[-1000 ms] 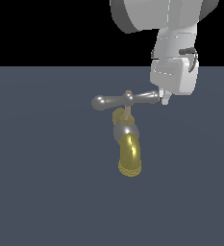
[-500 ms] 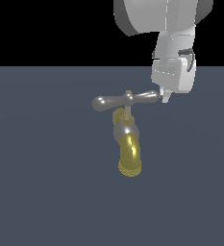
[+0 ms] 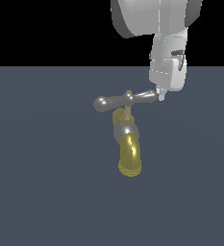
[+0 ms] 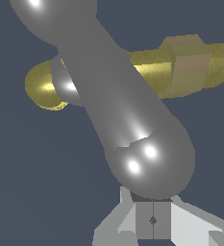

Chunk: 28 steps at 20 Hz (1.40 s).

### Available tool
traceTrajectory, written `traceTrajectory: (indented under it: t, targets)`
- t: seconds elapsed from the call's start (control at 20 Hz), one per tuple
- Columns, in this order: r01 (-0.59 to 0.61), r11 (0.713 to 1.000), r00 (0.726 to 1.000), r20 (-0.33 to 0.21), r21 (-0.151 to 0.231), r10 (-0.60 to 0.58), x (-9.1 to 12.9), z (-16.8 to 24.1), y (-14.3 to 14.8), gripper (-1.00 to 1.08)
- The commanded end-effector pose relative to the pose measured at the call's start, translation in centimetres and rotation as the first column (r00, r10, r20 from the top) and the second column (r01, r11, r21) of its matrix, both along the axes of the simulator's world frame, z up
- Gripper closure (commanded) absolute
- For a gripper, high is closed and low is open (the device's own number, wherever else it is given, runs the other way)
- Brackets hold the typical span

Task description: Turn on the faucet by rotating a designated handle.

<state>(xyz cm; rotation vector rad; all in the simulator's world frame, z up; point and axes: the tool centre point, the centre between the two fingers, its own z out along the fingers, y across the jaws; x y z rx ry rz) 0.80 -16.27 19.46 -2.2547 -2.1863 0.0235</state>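
My gripper [image 3: 161, 96] is pinched closed, tip touching the handle [image 3: 125, 100] at its 3 o'clock end. The faucet [image 3: 128, 146] sits mid-scene on the grey floor [image 3: 41, 182], spout toward 6.

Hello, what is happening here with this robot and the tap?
A simulated robot arm is working on a small brass faucet. Its pincer sits at the end of the silver crossbar handle on the exterior view's right, touching or nearly touching the rounded tip. In the wrist view the fingers appear closed together just behind that tip, so it seems to push the handle, not grip it.
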Motion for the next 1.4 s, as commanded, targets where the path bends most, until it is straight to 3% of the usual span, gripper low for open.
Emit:
traceTrajectory:
  t: [0.0, 0.55, 0.6, 1.35]
  targets:
    - [-0.041, 0.999, 0.999, 0.007, 0.01, 0.041, 1.7, 0.1, 3.2, 1.08]
    - [-0.049, 0.999, 0.999, 0.011, 0.01, 0.049, 5.0, 0.3, 5.9, 1.08]
    - [0.003, 1.0, 1.0, 0.002, -0.007, -0.003, 3.8, 0.0, 2.1, 1.08]
    - [-0.05, 0.999, 0.999, 0.011, 0.01, 0.05, 6.0, 0.3, 14.6, 1.08]
